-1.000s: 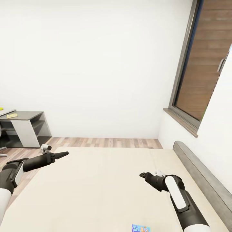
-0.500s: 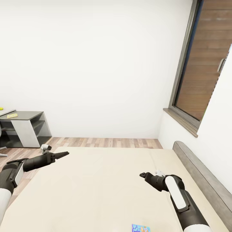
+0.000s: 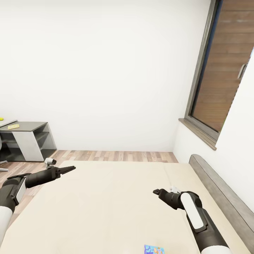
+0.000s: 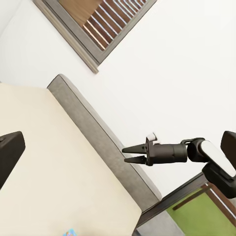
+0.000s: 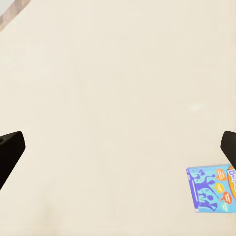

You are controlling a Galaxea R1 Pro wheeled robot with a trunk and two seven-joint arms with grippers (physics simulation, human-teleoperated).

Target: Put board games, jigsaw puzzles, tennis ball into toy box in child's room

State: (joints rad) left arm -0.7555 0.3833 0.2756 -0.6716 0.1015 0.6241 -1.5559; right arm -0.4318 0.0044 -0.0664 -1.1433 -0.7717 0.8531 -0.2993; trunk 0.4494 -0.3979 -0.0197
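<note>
One blue board game (image 3: 154, 249) with cartoon print lies flat on the bed's beige mattress (image 3: 113, 197), at the near edge of the head view. It also lies off to one side under my right gripper in the right wrist view, blue board game (image 5: 211, 189). My right gripper (image 3: 155, 191) hovers open above the mattress, well apart from the box. My left gripper (image 3: 71, 168) hangs open over the bed's left edge, holding nothing. The table (image 3: 26, 125) stands far left, with a small flat yellow item (image 3: 13, 126) and the tennis ball (image 3: 1, 119) on it. The toy box is out of view.
A grey headboard (image 3: 218, 190) runs along the bed's right side under a large window (image 3: 225, 70). Wood-plank floor (image 3: 116, 155) lies between the bed's far end and the white wall. The left wrist view looks across at the right gripper (image 4: 129, 153) and the headboard (image 4: 93, 128).
</note>
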